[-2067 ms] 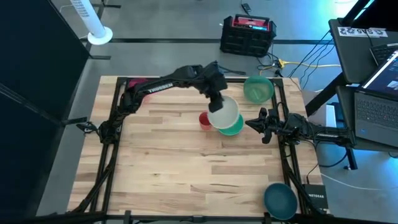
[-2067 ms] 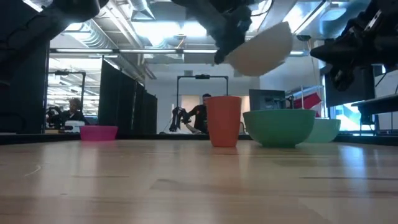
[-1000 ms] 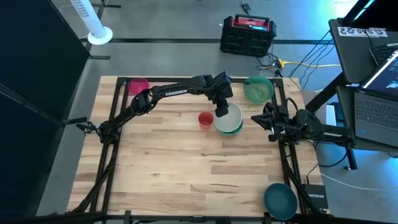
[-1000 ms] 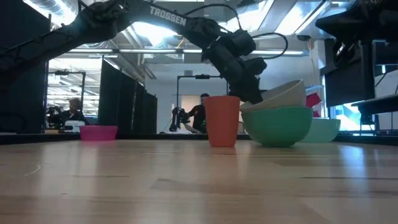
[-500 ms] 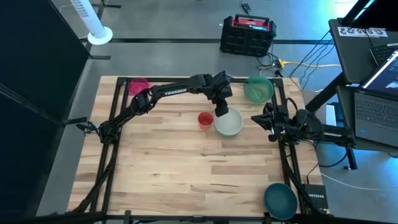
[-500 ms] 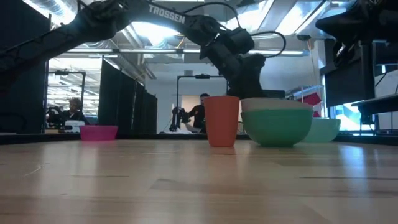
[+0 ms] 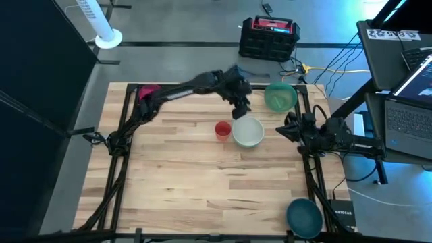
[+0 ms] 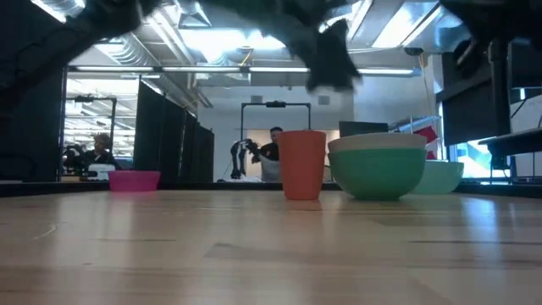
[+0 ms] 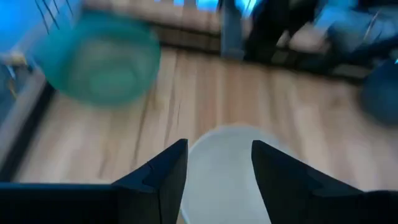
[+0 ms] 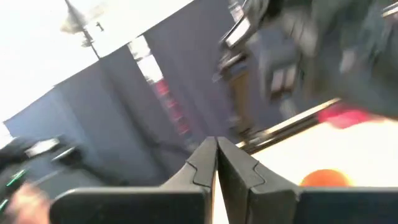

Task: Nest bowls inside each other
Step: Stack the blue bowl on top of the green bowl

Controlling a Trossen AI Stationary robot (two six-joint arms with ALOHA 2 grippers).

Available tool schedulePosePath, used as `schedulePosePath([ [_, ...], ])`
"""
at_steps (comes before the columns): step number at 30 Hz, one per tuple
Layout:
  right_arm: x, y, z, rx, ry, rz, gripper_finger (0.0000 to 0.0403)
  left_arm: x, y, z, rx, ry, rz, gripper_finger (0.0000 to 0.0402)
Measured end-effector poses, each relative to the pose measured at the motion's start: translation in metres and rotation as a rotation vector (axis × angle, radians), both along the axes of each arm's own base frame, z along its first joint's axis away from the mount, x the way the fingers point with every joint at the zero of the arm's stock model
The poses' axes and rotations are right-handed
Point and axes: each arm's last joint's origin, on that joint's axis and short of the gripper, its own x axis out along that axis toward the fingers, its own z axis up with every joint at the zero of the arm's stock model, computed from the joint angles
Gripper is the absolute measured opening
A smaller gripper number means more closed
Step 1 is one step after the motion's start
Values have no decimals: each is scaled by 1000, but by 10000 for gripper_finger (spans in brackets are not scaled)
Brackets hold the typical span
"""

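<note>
The white bowl (image 7: 248, 132) sits level inside the green bowl (image 8: 377, 174), its rim (image 8: 377, 141) showing above the green one. My left gripper (image 7: 239, 111) hangs open above the stack's far side, clear of it; in the left wrist view the white bowl (image 9: 227, 168) lies below the gap between its fingers (image 9: 217, 152). The pale green bowl (image 7: 280, 96) stands at the far right, the pink bowl (image 8: 134, 180) at the far left, the dark teal-blue bowl (image 7: 304, 217) at the near right corner. My right gripper (image 7: 280, 129) is rising, shut, at the right edge.
A red cup (image 7: 223, 129) stands upright just left of the nested bowls. The arms' black frame rails (image 7: 307, 169) run along the table's left and right sides. Bare wood (image 7: 202, 189) spreads over the table's middle and near part.
My left gripper has let go of the white bowl, which went from tilted to level inside the green bowl. The gripper has then risen clear of the stack and drawn toward the table's far edge.
</note>
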Motion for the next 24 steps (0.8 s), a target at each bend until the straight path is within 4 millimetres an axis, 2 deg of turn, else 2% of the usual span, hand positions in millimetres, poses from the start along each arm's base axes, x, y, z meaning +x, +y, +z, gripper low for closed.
schedulePosePath([
  [4,-4,2,45,-74,83,40,0,-45,-24,75,59,-103,11,163],
  [5,-4,3,57,-112,138,55,0,-59,-31,92,77,-116,23,163],
  [6,-1,4,62,-124,209,87,0,-68,-35,99,83,-106,30,163],
  [15,32,28,97,-276,827,420,0,-143,-61,138,119,51,77,163],
  [24,62,67,126,-477,1416,784,1,-225,-87,165,165,208,111,162],
])
